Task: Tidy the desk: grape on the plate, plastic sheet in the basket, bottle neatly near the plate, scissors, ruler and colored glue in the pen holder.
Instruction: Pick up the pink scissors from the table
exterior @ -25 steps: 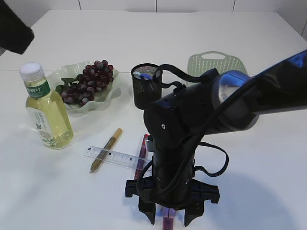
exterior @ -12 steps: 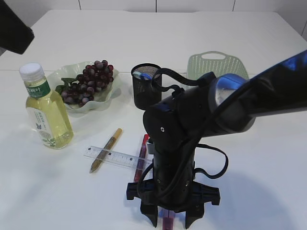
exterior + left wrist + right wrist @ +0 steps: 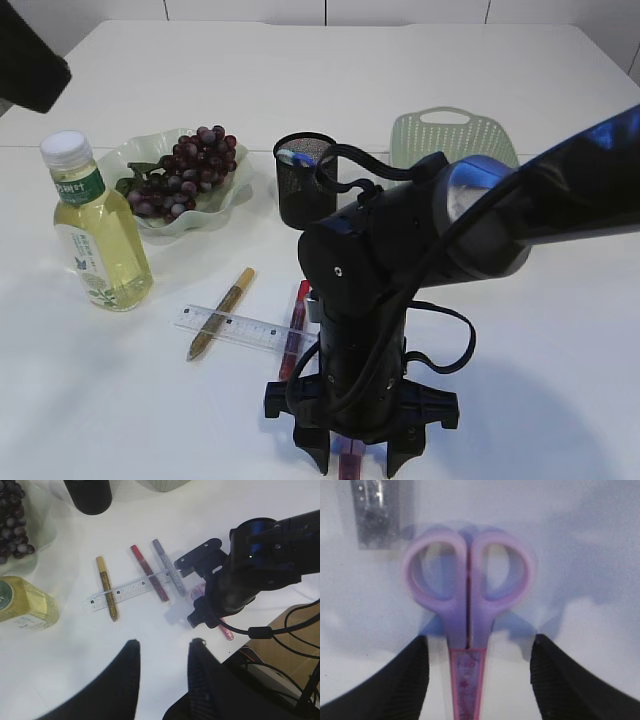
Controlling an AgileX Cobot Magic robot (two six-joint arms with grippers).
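Purple-handled scissors (image 3: 468, 595) in a pink sheath lie flat at the table's front edge. My right gripper (image 3: 480, 645) is open and straddles them just below the handles, its fingers clear of both sides; the exterior view shows it pointing down (image 3: 355, 455). A clear ruler (image 3: 132, 587) lies across gold (image 3: 107, 595), red (image 3: 149, 572) and silver (image 3: 165, 567) glue pens. The grape bunch (image 3: 185, 170) rests on the green plate (image 3: 120, 160), the bottle (image 3: 95, 235) upright beside it. The black pen holder (image 3: 305, 178) stands behind. My left gripper (image 3: 164, 652) hangs open and empty. The plastic sheet is out of view.
A green basket (image 3: 452, 135) lies at the back right. The right arm (image 3: 260, 575) stands over the front of the table, just right of the glue pens. The end of the silver glue pen lies beyond the scissors' handles.
My right gripper has sunk slightly toward the scissors and its jaws have narrowed a little. The left gripper and the objects have not moved.
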